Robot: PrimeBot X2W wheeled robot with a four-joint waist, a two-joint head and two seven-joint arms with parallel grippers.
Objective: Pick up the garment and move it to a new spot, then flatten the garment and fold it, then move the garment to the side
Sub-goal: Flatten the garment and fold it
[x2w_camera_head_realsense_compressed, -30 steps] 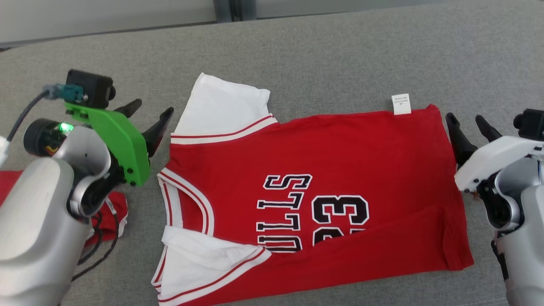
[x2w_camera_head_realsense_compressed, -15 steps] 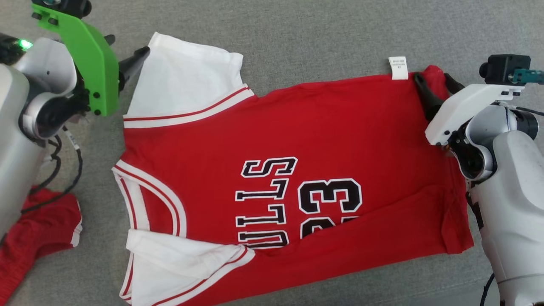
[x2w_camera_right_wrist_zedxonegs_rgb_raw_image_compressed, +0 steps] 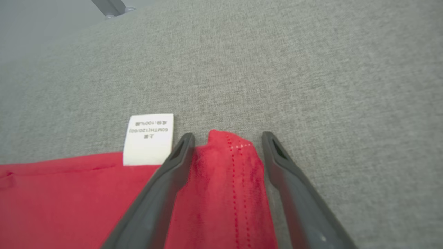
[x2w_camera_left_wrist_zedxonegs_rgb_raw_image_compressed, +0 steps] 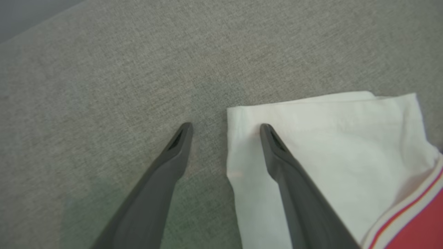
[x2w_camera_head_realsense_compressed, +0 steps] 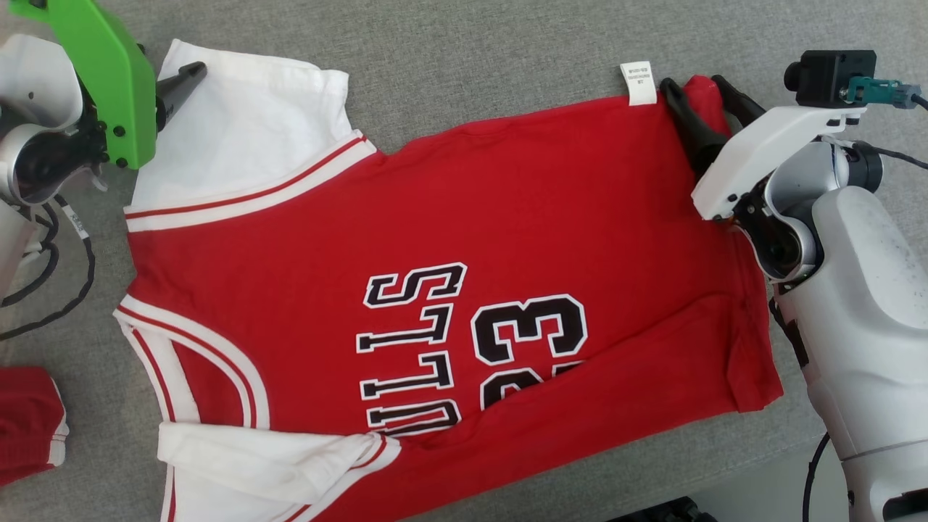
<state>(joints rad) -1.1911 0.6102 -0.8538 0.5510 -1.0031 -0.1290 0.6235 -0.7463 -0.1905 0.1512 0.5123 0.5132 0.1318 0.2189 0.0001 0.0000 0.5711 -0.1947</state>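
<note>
While released, left tool [x2w_camera_left_wrist_zedxonegs_rgb_raw_image_compressed: 225,126] astride white sleeve edge [x2w_camera_left_wrist_zedxonegs_rgb_raw_image_compressed: 231,148] at ten o'clock of garment [x2w_camera_head_realsense_compressed: 507,203]. Right tool [x2w_camera_right_wrist_zedxonegs_rgb_raw_image_compressed: 226,135], likewise released, astride red hem corner [x2w_camera_right_wrist_zedxonegs_rgb_raw_image_compressed: 230,155] at two o'clock.

Left end effector [x2w_camera_left_wrist_zedxonegs_rgb_raw_image_compressed: 226,125] and right end effector [x2w_camera_right_wrist_zedxonegs_rgb_raw_image_compressed: 228,134] gape apart.

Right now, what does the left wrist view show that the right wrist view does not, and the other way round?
Left wrist view: the white sleeve, with the open left gripper straddling its edge. Right wrist view: the red hem corner inside the open right gripper, and a white care label. Both: the grey fabric surface and red cloth of the garment.
</note>
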